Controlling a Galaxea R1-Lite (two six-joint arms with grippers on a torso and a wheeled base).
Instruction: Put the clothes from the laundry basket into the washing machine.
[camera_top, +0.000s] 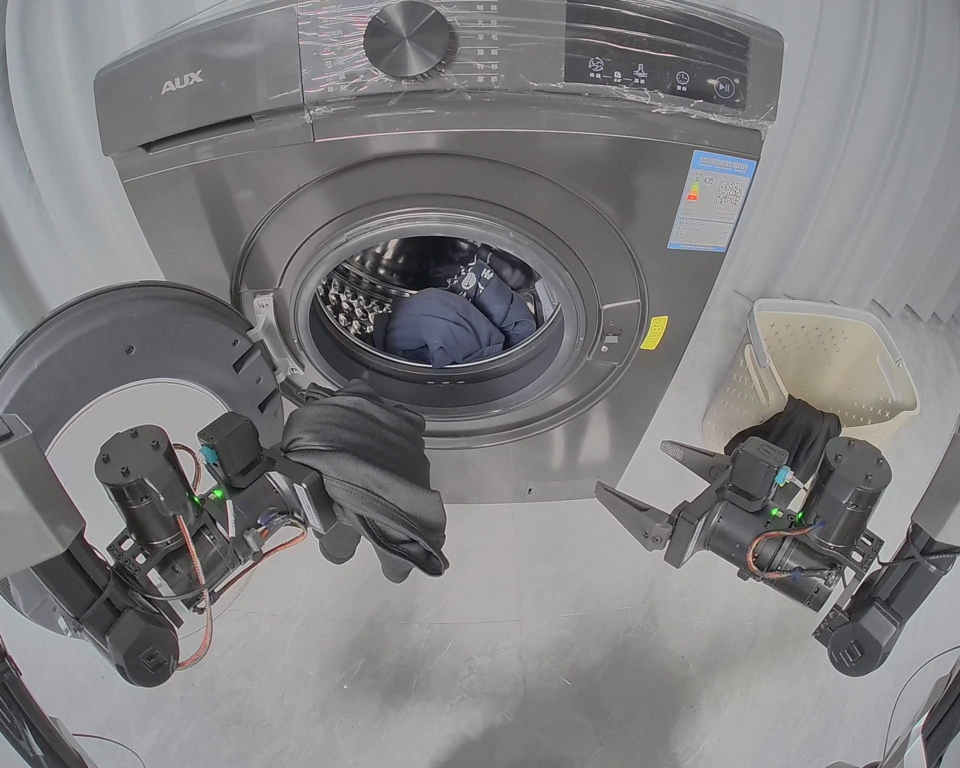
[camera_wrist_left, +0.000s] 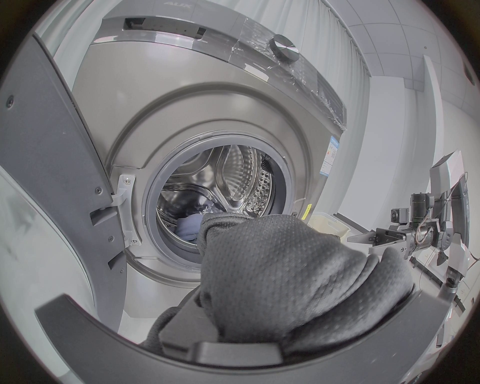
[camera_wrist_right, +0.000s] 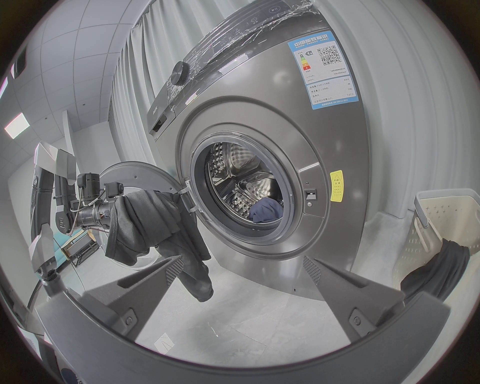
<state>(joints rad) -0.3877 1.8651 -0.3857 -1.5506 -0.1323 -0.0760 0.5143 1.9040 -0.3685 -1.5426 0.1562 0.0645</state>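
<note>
The grey washing machine (camera_top: 440, 150) has its round door (camera_top: 130, 340) swung open to the left. Dark blue clothes (camera_top: 440, 325) lie inside the drum (camera_wrist_right: 240, 185). My left gripper (camera_top: 360, 530) is shut on a dark grey garment (camera_top: 375, 470), which drapes over its fingers just below and left of the drum opening. In the left wrist view the garment (camera_wrist_left: 280, 280) hides the lower part of the opening. My right gripper (camera_top: 635, 470) stands open with nothing between its fingers, to the right of the machine. A black garment (camera_top: 800, 430) hangs over the rim of the cream laundry basket (camera_top: 850, 330).
The basket (camera_wrist_right: 450, 200) stands on the floor against the machine's right side, close behind my right arm. The open door (camera_wrist_left: 45, 150) hangs close beside my left arm. Bare grey floor (camera_top: 520, 640) lies between the two arms. Pale curtains (camera_top: 860, 150) hang behind the machine.
</note>
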